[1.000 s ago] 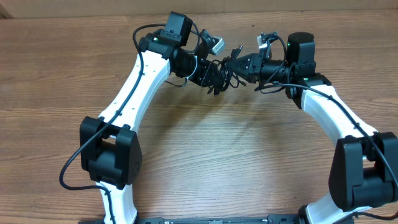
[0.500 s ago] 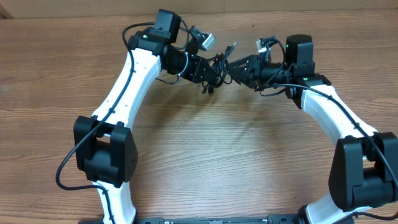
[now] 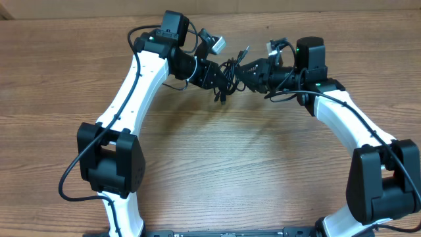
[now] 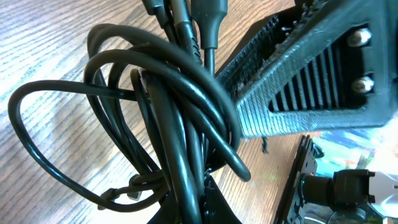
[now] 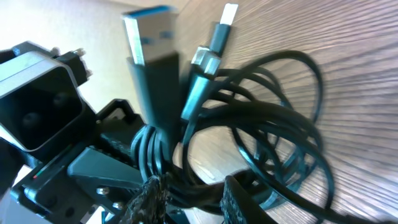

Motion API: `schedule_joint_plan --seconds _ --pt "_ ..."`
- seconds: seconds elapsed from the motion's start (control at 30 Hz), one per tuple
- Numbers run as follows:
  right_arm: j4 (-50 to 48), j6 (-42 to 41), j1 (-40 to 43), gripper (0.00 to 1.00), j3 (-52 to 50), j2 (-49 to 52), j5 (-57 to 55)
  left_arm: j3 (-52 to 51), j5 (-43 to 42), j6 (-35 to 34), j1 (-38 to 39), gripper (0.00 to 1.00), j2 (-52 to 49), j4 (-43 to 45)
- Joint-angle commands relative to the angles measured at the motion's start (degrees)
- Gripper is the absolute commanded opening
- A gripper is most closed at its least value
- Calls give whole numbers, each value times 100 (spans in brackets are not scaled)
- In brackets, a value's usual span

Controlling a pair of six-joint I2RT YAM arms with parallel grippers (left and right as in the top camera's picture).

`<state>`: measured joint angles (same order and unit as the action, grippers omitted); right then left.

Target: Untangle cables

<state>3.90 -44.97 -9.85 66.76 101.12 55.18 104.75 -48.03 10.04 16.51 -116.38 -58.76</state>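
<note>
Overhead view: the left arm point(image 3: 141, 79) and right arm point(image 3: 342, 118) meet nose to nose over the far side of the wooden bench point(image 3: 210, 164), with the knot of thin black cables point(image 3: 229, 71) bunched between them. The left gripper point(image 3: 220, 74) is clamped tight on the bundle, its jaws fully closed around the cords. The right gripper point(image 3: 243, 68) faces it from the other side, its tips in among the loops.

Left wrist view: several loops of cord cross and wrap over one another above the wood grain, and one wide loop sags out to the left. A ribbed finger point(image 4: 298, 81) of the right gripper sits right against the bundle from the upper right.

Right wrist view: the jaws stand partly apart, and a few strands run through the gap between the two rough-padded fingers point(image 5: 147, 200). No firm pinch shows. Above them three plug ends stick up out of the tangle: a broad, blurred USB plug point(image 5: 148, 43) with a blue tongue, and two slimmer silver-tipped plugs point(image 5: 219, 28) beside it. Loops fan out to the right over the bench.
</note>
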Motion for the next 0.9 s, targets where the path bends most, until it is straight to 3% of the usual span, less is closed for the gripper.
schedule_joint_plan --seconds 0.0,0.6,0.73,0.8,0.87 --pt "-87 20 -46 28 151 -85 144 138 -321 214 42 4 -52 -37" --pt "-83 24 -210 25 151 -85 33 138 -758 221 50 4 -52 -37" --pt "-72 48 -210 24 151 -85 -101 138 -1325 531 50 4 -52 -48" --pt "-68 46 -210 25 151 -85 -118 138 -1493 566 50 4 -52 -37" --pt "-68 48 -227 33 151 -85 -118 138 -1495 568 50 4 -52 -52"
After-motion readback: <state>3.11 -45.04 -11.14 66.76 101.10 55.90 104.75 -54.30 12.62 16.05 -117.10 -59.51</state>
